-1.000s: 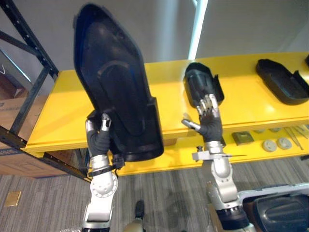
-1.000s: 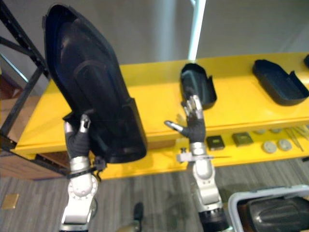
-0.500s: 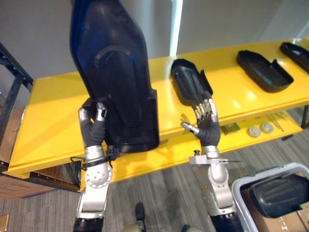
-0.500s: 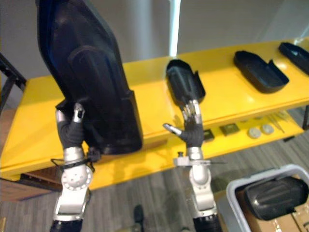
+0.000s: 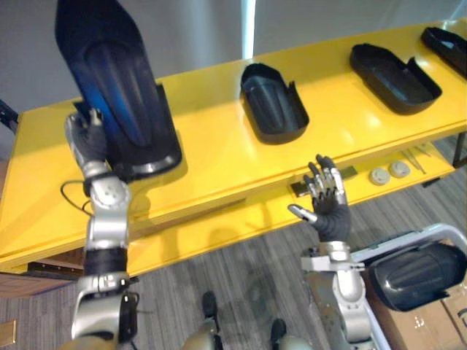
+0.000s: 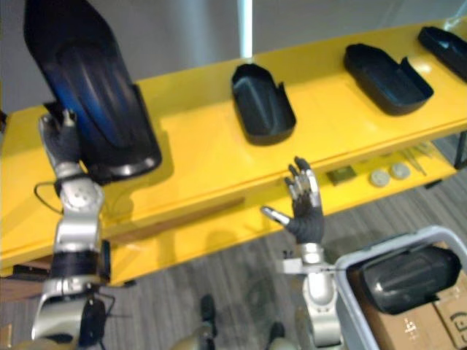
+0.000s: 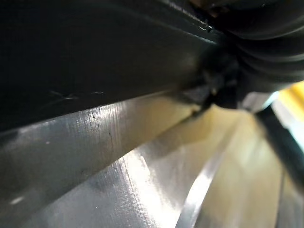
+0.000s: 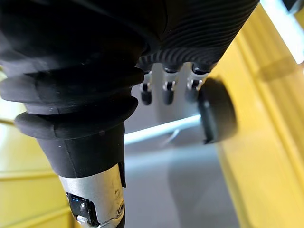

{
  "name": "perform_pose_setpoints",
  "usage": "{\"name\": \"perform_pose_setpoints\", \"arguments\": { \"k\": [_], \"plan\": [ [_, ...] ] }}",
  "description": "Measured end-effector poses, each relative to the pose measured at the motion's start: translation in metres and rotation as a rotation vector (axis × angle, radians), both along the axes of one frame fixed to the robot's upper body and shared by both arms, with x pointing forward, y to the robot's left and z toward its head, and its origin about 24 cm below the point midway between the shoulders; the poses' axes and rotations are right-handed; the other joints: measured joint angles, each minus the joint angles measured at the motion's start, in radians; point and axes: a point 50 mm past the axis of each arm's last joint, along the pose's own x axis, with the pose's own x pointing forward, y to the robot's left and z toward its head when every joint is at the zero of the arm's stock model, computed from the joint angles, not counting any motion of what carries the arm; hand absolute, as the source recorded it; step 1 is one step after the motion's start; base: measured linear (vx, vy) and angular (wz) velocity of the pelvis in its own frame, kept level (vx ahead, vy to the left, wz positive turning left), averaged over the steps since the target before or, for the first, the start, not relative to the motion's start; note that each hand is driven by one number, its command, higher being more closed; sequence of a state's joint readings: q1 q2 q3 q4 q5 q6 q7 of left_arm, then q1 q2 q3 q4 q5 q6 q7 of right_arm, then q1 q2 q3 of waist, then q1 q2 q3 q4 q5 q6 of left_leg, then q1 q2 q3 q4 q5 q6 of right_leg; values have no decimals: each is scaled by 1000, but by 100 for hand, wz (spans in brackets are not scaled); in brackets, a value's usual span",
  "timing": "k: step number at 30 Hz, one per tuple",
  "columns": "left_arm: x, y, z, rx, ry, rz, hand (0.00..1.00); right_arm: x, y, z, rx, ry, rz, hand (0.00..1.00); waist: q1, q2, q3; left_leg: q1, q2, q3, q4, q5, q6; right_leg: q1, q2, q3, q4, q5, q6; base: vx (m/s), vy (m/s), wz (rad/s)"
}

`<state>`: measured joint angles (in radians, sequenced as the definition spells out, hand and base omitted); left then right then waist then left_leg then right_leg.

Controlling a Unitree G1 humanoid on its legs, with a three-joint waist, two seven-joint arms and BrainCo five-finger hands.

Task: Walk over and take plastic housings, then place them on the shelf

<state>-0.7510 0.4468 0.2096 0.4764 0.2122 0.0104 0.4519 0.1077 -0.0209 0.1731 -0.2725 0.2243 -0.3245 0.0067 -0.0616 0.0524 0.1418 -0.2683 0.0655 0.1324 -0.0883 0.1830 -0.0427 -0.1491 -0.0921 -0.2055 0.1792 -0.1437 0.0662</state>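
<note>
My left hand (image 5: 87, 140) is shut on the edge of a large black plastic housing (image 5: 117, 95). The housing stands tilted, its wide lower end in the air above the left part of the yellow shelf (image 5: 211, 164) and its narrow end up. The left wrist view shows the housing's dark surface (image 7: 95, 61) close against the hand. My right hand (image 5: 328, 208) is open and empty, held in front of and below the shelf's front edge. Its straight fingers (image 8: 165, 91) also appear in the right wrist view.
Three more black housings lie on the shelf: middle (image 5: 272, 102), right (image 5: 394, 76), far right (image 5: 446, 40). Small round parts (image 5: 385, 175) sit on the lower yellow level. A grey bin (image 5: 456, 237) at lower right holds another housing (image 5: 416, 273).
The camera has shifted. My left arm has reached forward and brought the housing over the shelf's left part, still in mid-air. My right hand has moved only a little.
</note>
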Motion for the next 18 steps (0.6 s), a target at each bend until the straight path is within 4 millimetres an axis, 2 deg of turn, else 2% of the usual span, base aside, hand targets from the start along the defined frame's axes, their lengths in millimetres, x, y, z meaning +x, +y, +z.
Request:
{"name": "perform_pose_setpoints", "arguments": {
  "k": [3, 6, 8, 13, 18],
  "plan": [
    [24, -1, 12, 54, 118, -34, 100, -3, 19, 0, -24, -6, 110, 0, -3, 0, 0, -8, 9, 16, 1, 3, -5, -24, 7, 24, 12, -1, -1, -17, -25, -15],
    [44, -10, 10, 48, 251, -103, 100, -7, 32, -1, -35, -5, 191, 0, -15, -1, 1, -9, 13, 15, 5, 13, -7, -30, 11, 27, 23, -3, -5, -14, -36, -4],
    [49, -14, 9, 52, 301, -135, 100, -8, 37, -1, -18, -7, 233, 0, -19, 0, 4, -10, 18, 18, 5, 15, -9, -43, 14, 36, 39, -6, -10, -25, -35, -9],
    [58, -22, 30, 59, 332, -199, 100, -7, 51, 7, -2, -41, 320, 0, -22, -14, 72, -14, 36, 16, 2, 33, -16, -79, 27, 43, 102, -20, -25, -95, -40, -7],
    [60, -21, 30, 41, 376, -207, 100, -8, 58, 9, -9, -53, 359, 0, -20, -19, 78, -48, 40, 13, 0, 39, -15, -129, 22, 44, 142, -25, -23, -74, -6, 0]
  ]
}}
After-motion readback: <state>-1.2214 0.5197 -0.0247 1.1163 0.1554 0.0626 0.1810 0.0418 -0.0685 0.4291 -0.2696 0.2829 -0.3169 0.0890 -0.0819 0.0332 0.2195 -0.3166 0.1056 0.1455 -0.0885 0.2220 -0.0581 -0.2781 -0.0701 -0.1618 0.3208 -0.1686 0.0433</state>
